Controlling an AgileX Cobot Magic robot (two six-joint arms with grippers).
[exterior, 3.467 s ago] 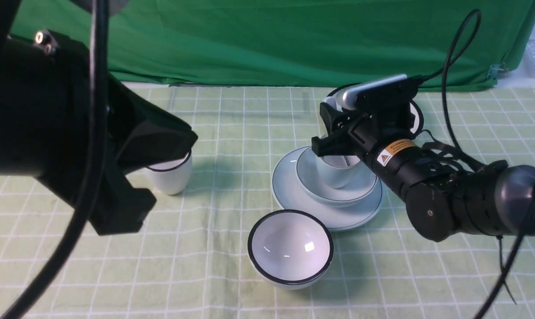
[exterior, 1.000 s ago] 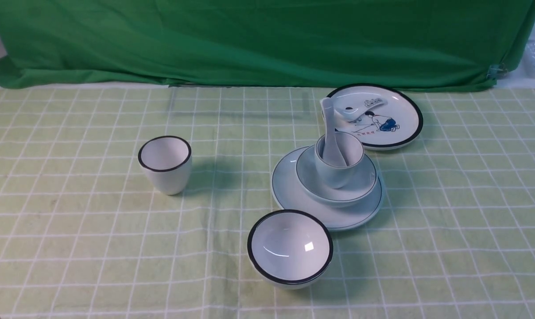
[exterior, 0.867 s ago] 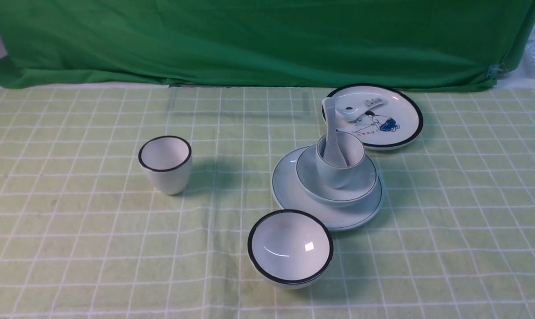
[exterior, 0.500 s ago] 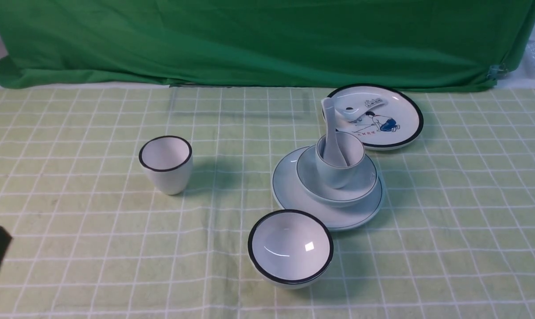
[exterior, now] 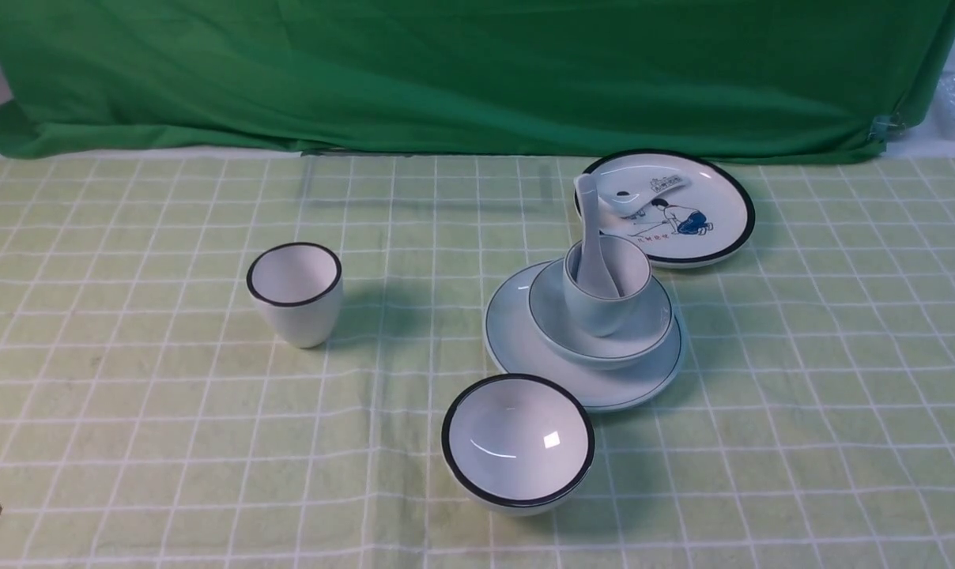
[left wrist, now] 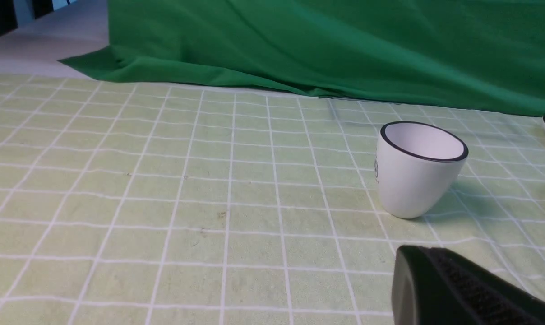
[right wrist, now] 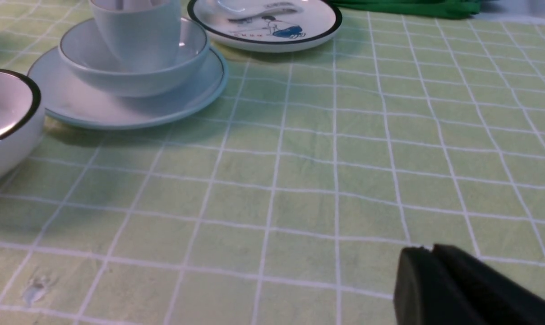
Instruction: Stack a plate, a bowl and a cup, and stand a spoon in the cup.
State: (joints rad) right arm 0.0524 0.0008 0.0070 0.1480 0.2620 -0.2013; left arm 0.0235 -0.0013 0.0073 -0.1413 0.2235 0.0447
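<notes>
Arms withdrawn (fingers [right wrist: 423,271] well clear of cup [exterior: 606,286]).

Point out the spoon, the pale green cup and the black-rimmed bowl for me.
spoon [exterior: 589,225], front view, on its handle above the cup's rim.
pale green cup [exterior: 604,308], front view, on its outer wall.
black-rimmed bowl [exterior: 517,438], front view, on its inner surface.

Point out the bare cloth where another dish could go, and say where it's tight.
Free: the cloth between the black-rimmed cup and the plate, and everything right of the plate. Tight: the black-rimmed bowl nearly meets the plate, as does the cartoon plate behind.
</notes>
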